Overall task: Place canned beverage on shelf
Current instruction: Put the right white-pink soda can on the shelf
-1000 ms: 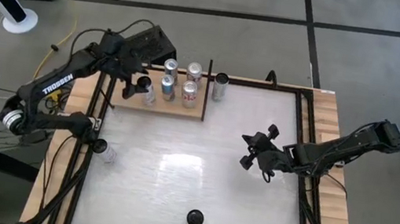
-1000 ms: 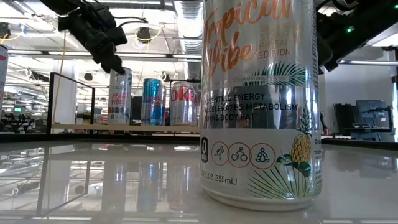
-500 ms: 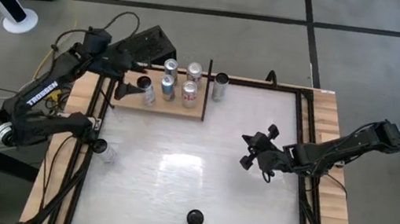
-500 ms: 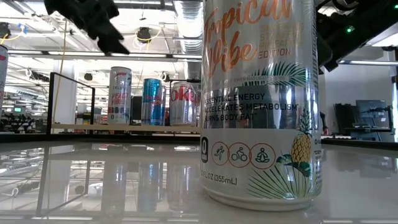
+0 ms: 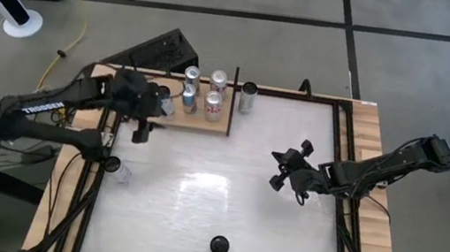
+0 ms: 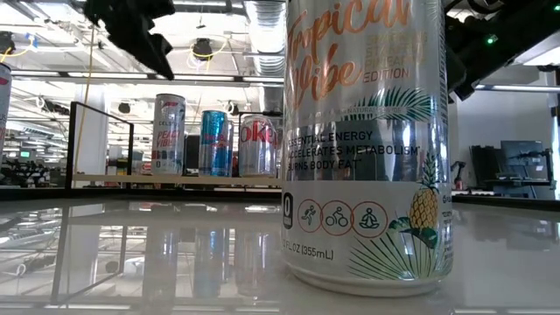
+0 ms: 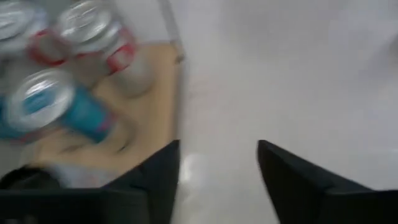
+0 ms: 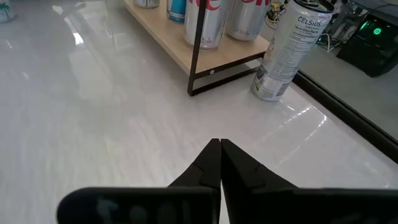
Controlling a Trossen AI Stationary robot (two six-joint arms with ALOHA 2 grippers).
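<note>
five cans stood upright on the shelf (image 5: 180,112) at the far left of the white surface (image 5: 216,187), grouped close together — a judgement, but they looked set there as the task asks. a sixth, a tall celsius can (image 5: 248,98), stood just off the shelf's right end on the surface, apart from the black bar; it seemed the likeliest next candidate. another can (image 5: 219,247) stood alone at the near edge, so close to the low camera that it filled the middle of that view and blocked much of the scene behind. a black-topped can sat at the left edge, too faint to name.

the left claw (image 5: 140,122) hung just at the shelf's near left corner, its fingers half open with nothing between them, so it appeared to be clear of the cans. from its wrist view a blue can (image 7: 43,106) and a red-and-silver can (image 7: 93,37) showed on the wood, blurred, their labels unreadable.

the right claw (image 5: 288,169) waited over the right half of the surface, well apart from the shelf, fingers pressed together and empty — pointed toward the celsius can.

the fifth shelf can, nearest the left claw, was partly hidden by the arm from above.
</note>
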